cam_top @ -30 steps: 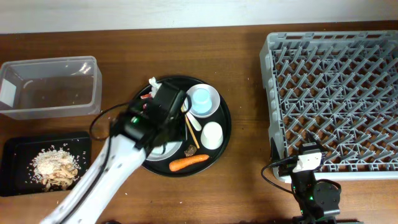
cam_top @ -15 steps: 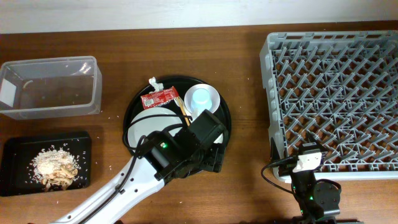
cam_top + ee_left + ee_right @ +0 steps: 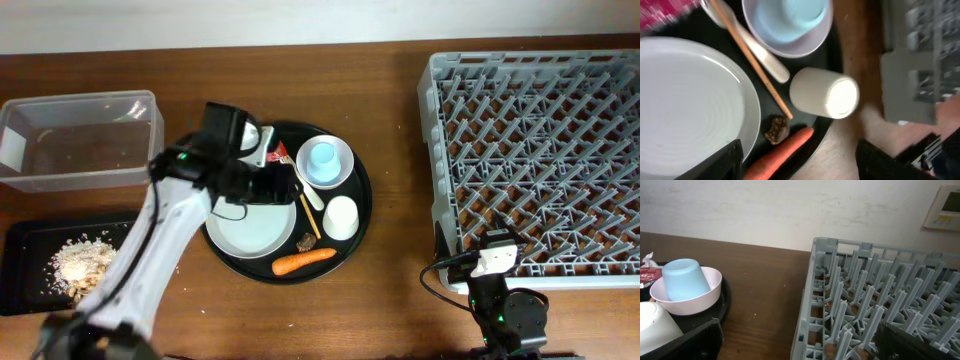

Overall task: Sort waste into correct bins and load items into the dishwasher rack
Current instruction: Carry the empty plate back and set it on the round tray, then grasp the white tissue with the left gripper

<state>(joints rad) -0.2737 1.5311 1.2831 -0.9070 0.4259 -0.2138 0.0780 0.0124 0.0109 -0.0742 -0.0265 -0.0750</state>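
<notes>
1. The left gripper hangs over the round tray. Its fingers stand wide apart with nothing between them.
2. The right gripper sits low at the near edge of the rack. Its fingers are spread wide and hold nothing.
3. The plate lies flat on the left half of the round tray, bare of scraps.
4. The bowl stands at the tray's upper right with the blue cup inside it.
5. The small white cup rests on the tray just below the bowl. It stands upside down.
6. The sticks run slantwise between the plate and the bowl.
7. The carrot lies on the tray's lower rim area, below the small white cup. A brown scrap sits just above it, beside the plate's edge.
8. The wrapper lies at the top of the tray, partly hidden by the left arm.
9. The clear tub stands on the table at the far left. No waste can be made out in it.
10. The black tray lies below the tub and holds pale food scraps.
11. The rack occupies the right of the table, and no dishes show among its pegs.
</notes>
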